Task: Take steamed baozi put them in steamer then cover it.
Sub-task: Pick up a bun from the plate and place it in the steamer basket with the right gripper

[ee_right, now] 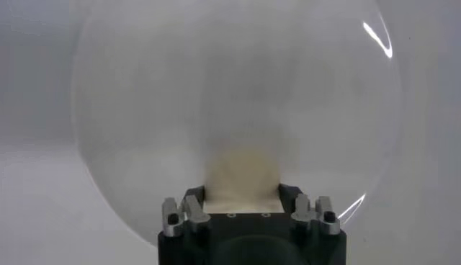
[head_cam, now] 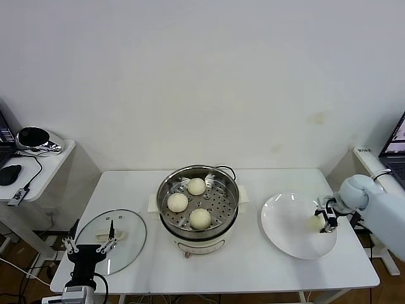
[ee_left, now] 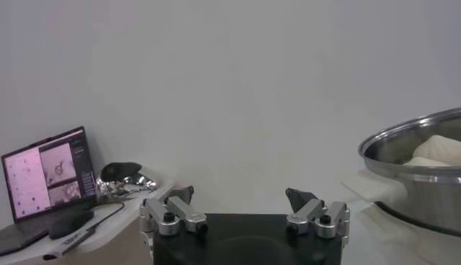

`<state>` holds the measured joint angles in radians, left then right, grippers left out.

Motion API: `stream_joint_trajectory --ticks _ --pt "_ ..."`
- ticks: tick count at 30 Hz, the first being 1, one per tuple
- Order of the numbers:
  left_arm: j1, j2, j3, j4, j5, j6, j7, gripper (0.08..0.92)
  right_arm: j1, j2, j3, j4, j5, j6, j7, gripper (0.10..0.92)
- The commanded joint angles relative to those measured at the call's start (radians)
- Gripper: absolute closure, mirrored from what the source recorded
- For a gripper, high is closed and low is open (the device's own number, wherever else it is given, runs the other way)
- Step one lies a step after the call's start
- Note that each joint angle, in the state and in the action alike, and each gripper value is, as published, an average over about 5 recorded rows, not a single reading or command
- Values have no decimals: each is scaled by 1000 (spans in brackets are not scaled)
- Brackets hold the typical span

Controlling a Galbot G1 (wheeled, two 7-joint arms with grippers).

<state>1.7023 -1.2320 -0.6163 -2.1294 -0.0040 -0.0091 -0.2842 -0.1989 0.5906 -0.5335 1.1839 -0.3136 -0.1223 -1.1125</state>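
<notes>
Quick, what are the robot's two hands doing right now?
Left gripper: open, empty, by the lid.
Right gripper: closed on the last bun on the plate.

Plain white wall [head_cam: 202, 76] — white table [head_cam: 126, 190].

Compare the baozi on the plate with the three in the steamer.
The plate baozi sits alone between the right gripper's fingers; the steamer baozi lie untouched. It rests on plain white; they rest on a perforated tray. All are round and pale cream.
</notes>
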Motion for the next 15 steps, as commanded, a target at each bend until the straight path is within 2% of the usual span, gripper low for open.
stream_joint_trajectory --ticks 1,8,15 --pt "-7 6 2 1 -3 3 1 177 255 -94 -221 109 158 -61 -19 403" --pt "-21 11 23 8 -3 5 1 177 640 -123 -525 284 402 -187 7 398" --pt "-34 16 39 10 -3 10 2 177 963 9 -785 401 657 -327 85 394"
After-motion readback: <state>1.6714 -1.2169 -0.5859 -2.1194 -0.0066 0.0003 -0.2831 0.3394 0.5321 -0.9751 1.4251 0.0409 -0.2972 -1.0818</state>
